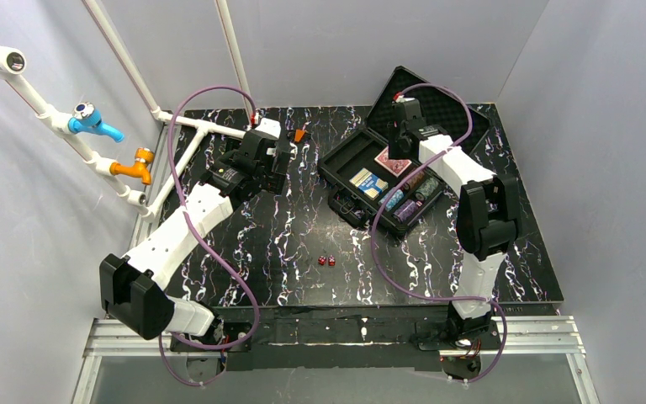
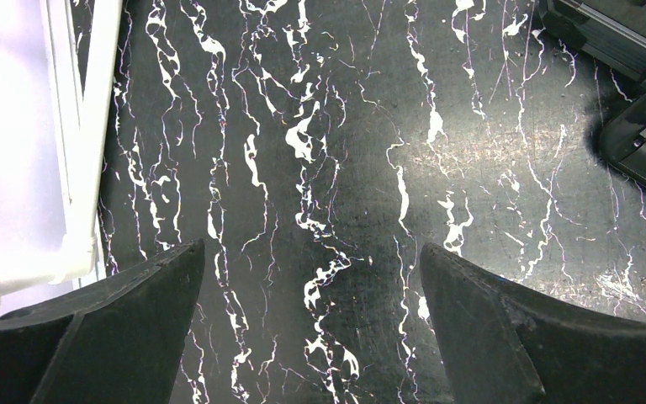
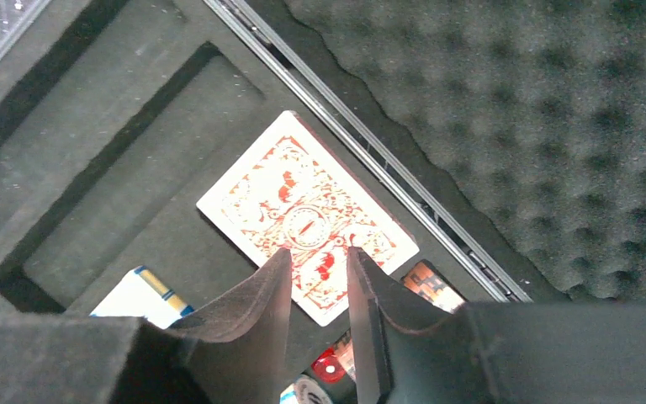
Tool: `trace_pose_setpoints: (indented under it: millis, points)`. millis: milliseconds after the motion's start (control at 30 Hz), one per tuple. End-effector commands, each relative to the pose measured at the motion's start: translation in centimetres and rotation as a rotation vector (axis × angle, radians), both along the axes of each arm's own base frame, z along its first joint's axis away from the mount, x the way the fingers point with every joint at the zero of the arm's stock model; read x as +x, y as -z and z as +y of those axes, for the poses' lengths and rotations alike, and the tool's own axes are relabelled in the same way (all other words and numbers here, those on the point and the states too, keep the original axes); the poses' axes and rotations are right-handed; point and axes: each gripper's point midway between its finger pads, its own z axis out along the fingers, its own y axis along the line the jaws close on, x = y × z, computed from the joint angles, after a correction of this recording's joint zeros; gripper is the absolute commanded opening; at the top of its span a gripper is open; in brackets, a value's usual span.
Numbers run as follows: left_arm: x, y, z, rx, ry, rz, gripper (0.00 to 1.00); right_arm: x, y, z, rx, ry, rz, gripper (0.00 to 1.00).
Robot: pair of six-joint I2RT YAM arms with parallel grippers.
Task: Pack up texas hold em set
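Note:
The black case [image 1: 343, 168] lies open at the back right, its foam-lined lid [image 1: 446, 105] propped up behind. A red-backed card deck [image 3: 303, 210] lies askew on the tray by the hinge. A blue-and-white deck [image 1: 368, 183] and coloured chip stacks [image 1: 410, 200] sit in the tray. Two red dice [image 1: 326, 261] lie on the table in front of the case. My right gripper [image 3: 318, 251] hovers over the red deck with a narrow gap and nothing between its tips. My left gripper [image 2: 313, 248] is wide open and empty over bare table, left of the case [image 2: 614, 38].
White pipes [image 1: 193, 126] with a blue tap [image 1: 92, 120] and an orange tap [image 1: 135, 164] run along the left wall and back left corner. Walls close in the table on three sides. The case's handle [image 2: 639, 139] juts towards my left gripper.

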Motion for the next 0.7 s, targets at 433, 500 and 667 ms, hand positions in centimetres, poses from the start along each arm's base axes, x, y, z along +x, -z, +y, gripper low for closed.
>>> trace_pose_setpoints:
  millis: [433, 500, 667]
  points:
    - [-0.5, -0.5, 0.6, 0.001, -0.009, -0.007, 0.99, 2.2, 1.0, 0.2, -0.015, 0.071, -0.016, 0.3]
    - [-0.5, -0.6, 0.6, 0.002, -0.011, -0.01, 0.99, 1.3, 4.1, 0.2, -0.022, 0.069, 0.055, 0.29]
    - [-0.5, -0.6, 0.7, 0.005, -0.013, -0.009, 1.0, -2.7, 10.6, 0.1, -0.004, 0.072, 0.199, 0.27]
